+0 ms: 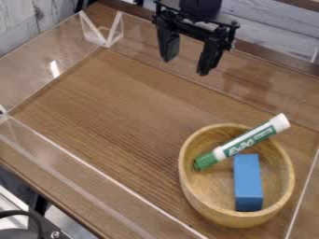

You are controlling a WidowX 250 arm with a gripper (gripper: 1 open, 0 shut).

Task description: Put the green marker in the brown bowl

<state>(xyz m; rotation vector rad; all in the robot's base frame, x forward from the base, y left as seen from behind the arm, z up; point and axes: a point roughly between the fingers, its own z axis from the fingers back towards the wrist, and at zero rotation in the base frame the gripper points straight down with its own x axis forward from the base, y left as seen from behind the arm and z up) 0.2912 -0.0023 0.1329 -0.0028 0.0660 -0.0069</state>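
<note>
Though slim, green marker in round wooden bowl

A lab test bench: a wooden table fenced by clear acrylic walls toward nine and twelve o'clock.

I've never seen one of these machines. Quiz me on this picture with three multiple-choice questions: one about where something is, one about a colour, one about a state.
1. Where is the green marker?
A. on the bare table
B. in the brown bowl
C. in the hand

2. What colour is the block in the bowl?
A. red
B. yellow
C. blue

3. How is the hand?
A. open and empty
B. shut on the marker
C. shut on the block

Answers: 1 B, the marker leans on the bowl's rim with its green end inside; 2 C, it is plainly blue; 3 A, its fingers hang apart above the table with nothing between them.
</note>
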